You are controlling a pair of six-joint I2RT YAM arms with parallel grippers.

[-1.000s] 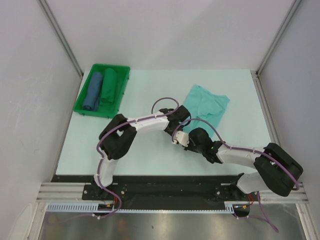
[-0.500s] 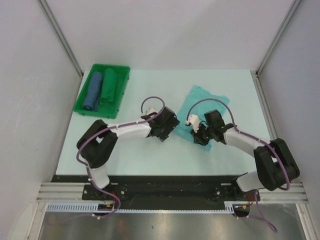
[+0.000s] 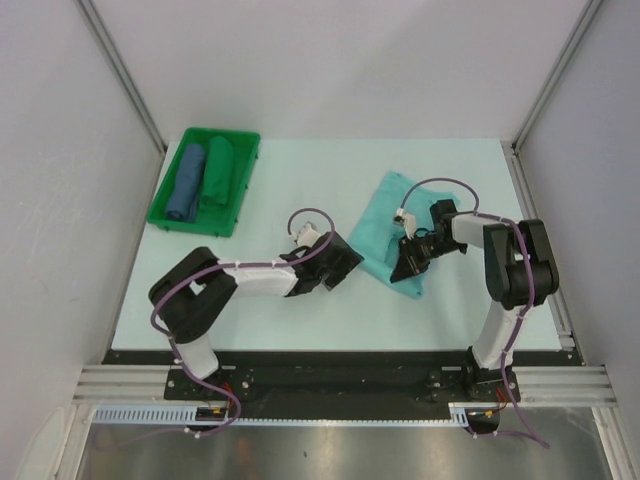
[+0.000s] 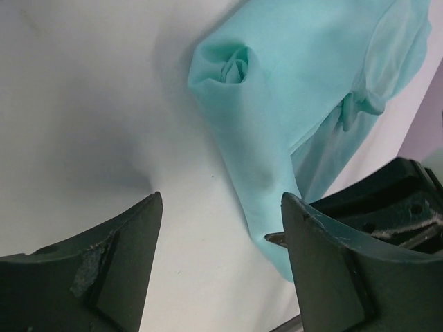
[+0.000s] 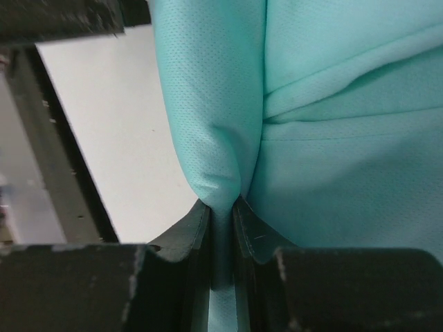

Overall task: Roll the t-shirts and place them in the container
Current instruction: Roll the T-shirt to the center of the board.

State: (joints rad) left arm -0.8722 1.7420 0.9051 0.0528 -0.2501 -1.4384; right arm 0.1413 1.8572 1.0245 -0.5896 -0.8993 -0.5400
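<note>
The light mint t-shirt (image 3: pixel 381 214) lies right of the table's middle, its near edge turned over into a loose roll (image 4: pixel 235 66). My right gripper (image 3: pixel 404 266) sits at the shirt's near right corner; in the right wrist view it (image 5: pixel 221 207) is shut on a pinched fold of the mint cloth (image 5: pixel 208 111). Just left of the shirt's near end, my left gripper (image 3: pixel 347 263) is open; between its fingers (image 4: pixel 221 204) I see bare table and part of the rolled edge; the rest lies beyond them. The blue (image 3: pixel 187 182) and dark green (image 3: pixel 217 172) t-shirts lie rolled in the tray.
A green plastic tray (image 3: pixel 246 186) stands at the far left of the pale table (image 3: pixel 300 180). Grey walls with metal posts close in the left, right and back. A black rail (image 3: pixel 330 365) runs along the near edge.
My left gripper has let go of the shirt and opened. My right gripper has twisted nearly on the spot, still pinching the cloth, turning the shirt's near edge over.
</note>
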